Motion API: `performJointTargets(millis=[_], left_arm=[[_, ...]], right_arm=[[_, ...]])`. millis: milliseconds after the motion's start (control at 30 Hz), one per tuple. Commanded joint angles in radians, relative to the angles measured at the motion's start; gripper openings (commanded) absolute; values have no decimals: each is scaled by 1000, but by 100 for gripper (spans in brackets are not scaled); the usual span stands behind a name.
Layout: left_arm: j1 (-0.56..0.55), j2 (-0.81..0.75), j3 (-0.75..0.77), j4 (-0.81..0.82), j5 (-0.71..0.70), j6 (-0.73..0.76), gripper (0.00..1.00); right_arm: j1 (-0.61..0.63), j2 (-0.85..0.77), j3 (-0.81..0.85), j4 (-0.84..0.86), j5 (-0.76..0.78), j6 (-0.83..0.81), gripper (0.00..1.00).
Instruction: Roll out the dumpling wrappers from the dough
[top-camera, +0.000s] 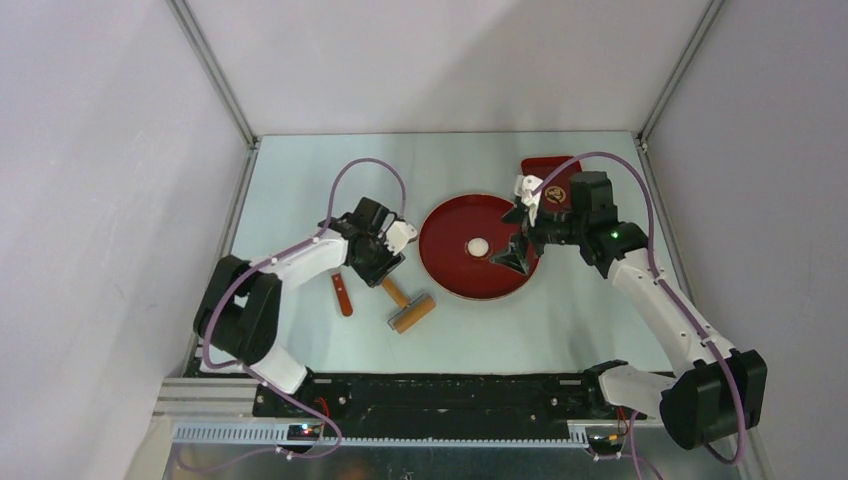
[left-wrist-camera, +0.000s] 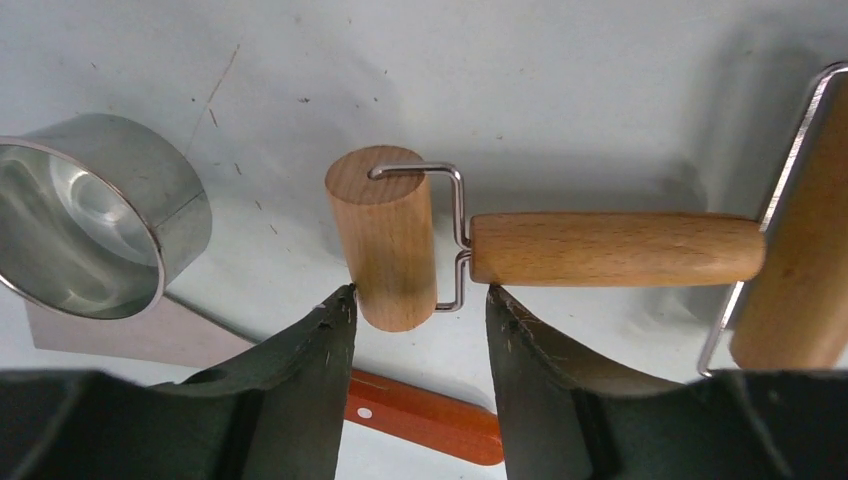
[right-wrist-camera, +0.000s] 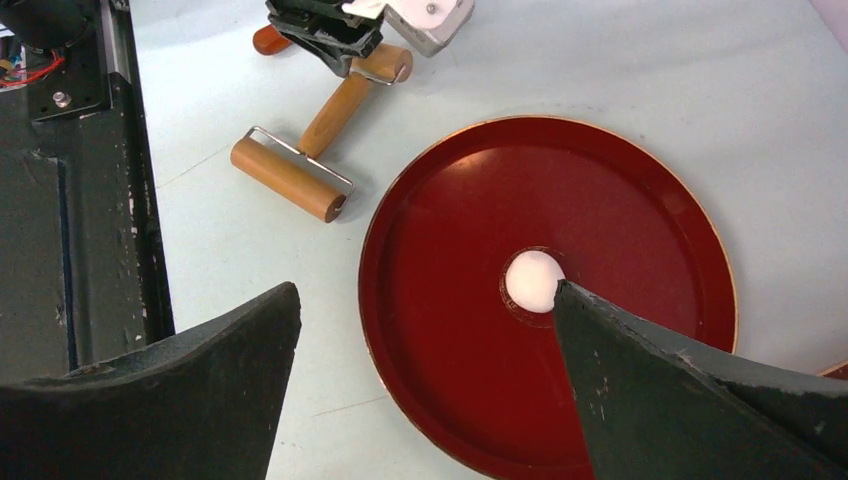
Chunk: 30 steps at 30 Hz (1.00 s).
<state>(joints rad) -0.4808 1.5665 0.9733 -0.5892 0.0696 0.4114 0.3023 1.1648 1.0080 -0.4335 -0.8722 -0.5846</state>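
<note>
The dough (top-camera: 477, 246) is a small white ball at the centre of the red plate (top-camera: 450, 275). In the right wrist view the dough (right-wrist-camera: 533, 280) sits just beyond my right fingertip. My right gripper (right-wrist-camera: 425, 286) hangs wide open over the plate, holding nothing. My left gripper (left-wrist-camera: 420, 295) stands open over the wooden roller (left-wrist-camera: 615, 248), its tips either side of the small roller head (left-wrist-camera: 385, 240), gripping nothing. From above, the left gripper (top-camera: 385, 262) is at the roller's (top-camera: 405, 305) far end, left of the plate. No dumpling wrappers are in view.
A shiny metal ring cutter (left-wrist-camera: 90, 230) rests on the grey blade of an orange-handled knife (left-wrist-camera: 420, 420) beside the left gripper. The knife (top-camera: 342, 294) lies left of the roller. A dark red dish (top-camera: 548, 172) sits at the back right. Grey walls enclose the table.
</note>
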Motion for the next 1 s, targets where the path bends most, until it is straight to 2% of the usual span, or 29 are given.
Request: performJointTargets(millis=[0, 167, 300, 433, 567, 633, 733, 800, 867, 900, 933, 967], left_arm=[[7, 50, 29, 30, -38, 11, 54], [7, 116, 44, 43, -64, -9, 53], [5, 160, 57, 43, -56, -16, 48], [6, 193, 68, 43, -55, -20, 35], [5, 197, 71, 47, -51, -28, 16], [5, 184, 69, 60, -56, -31, 8], [5, 172, 84, 74, -100, -34, 3], [5, 168, 102, 78, -151, -35, 5], [6, 153, 109, 91, -206, -33, 13], [7, 139, 111, 95, -225, -37, 26], [9, 132, 112, 101, -263, -40, 32], [13, 117, 116, 102, -280, -52, 42]], right_arm=[[-11, -35, -4, 41, -32, -4, 99], [-14, -37, -8, 40, -34, -7, 99], [-16, -37, -9, 40, -37, -7, 99], [-15, -34, -11, 38, -39, -8, 99], [1, -7, -9, 58, -65, 22, 99], [44, 29, -9, 108, -61, 87, 99], [105, 84, -9, 206, -32, 204, 99], [157, 116, -9, 226, 5, 214, 99], [195, 117, -10, 224, 29, 200, 99], [205, 114, -8, 221, 33, 197, 99], [206, 106, -9, 219, 32, 196, 99], [202, 101, -9, 217, 31, 195, 99]])
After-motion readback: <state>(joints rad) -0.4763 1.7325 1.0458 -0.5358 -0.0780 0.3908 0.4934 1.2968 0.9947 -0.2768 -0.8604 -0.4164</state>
